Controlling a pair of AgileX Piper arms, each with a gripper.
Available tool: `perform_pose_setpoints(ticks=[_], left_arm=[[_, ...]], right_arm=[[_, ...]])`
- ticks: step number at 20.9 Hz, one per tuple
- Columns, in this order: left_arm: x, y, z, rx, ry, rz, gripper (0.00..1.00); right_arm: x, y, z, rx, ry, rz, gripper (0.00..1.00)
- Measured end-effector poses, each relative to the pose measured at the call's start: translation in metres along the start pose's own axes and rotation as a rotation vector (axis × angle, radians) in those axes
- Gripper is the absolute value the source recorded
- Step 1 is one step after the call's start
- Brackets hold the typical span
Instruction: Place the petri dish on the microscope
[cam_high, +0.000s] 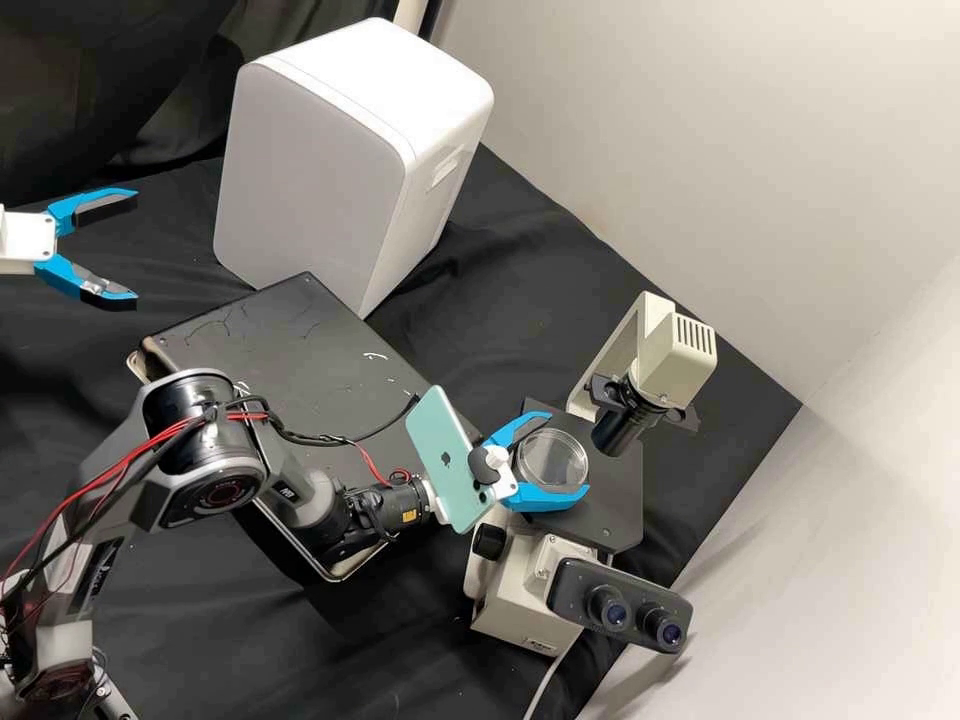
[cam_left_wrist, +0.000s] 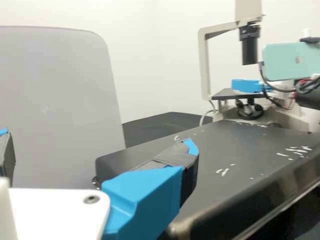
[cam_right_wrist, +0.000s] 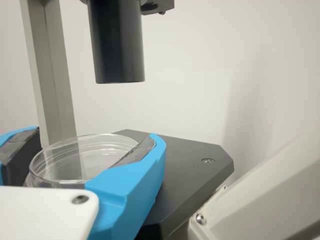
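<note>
Currently the right gripper (cam_high: 563, 452) is clamped around the clear petri dish (cam_high: 548, 456). The dish sits between its blue fingers over the black stage (cam_high: 612, 505) of the microscope (cam_high: 520, 600), with the dark lens tube (cam_high: 618, 430) just beyond and above. The left gripper (cam_high: 133, 245), well apart, is spread wide above the table (cam_high: 520, 270).

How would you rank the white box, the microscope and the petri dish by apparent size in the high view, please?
1-2. The white box and the microscope: similar spread, too close to rank.
3. The petri dish, clearly smallest.
</note>
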Motion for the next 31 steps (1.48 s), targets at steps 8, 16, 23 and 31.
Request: perform_pose_setpoints(ticks=[8, 16, 23, 31], left_arm=[[0.0, 0.0002, 0.0, 0.0, 0.0, 0.002, 1.0], [0.0, 0.0005, -0.002, 0.001, 0.012, 0.004, 1.0], [0.001, 0.0015, -0.004, 0.012, 0.003, 0.012, 1.0], [0.001, 0.0021, -0.007, -0.005, 0.015, 0.016, 1.0]], right_arm=[[0.01, -0.003, 0.005, -0.036, 0.002, 0.008, 0.0], [0.012, -0.004, 0.007, -0.037, 0.008, 0.023, 0.0], [0.012, -0.005, 0.008, -0.059, 0.0, 0.033, 1.0], [0.013, -0.006, 0.008, -0.07, -0.003, 0.035, 1.0]])
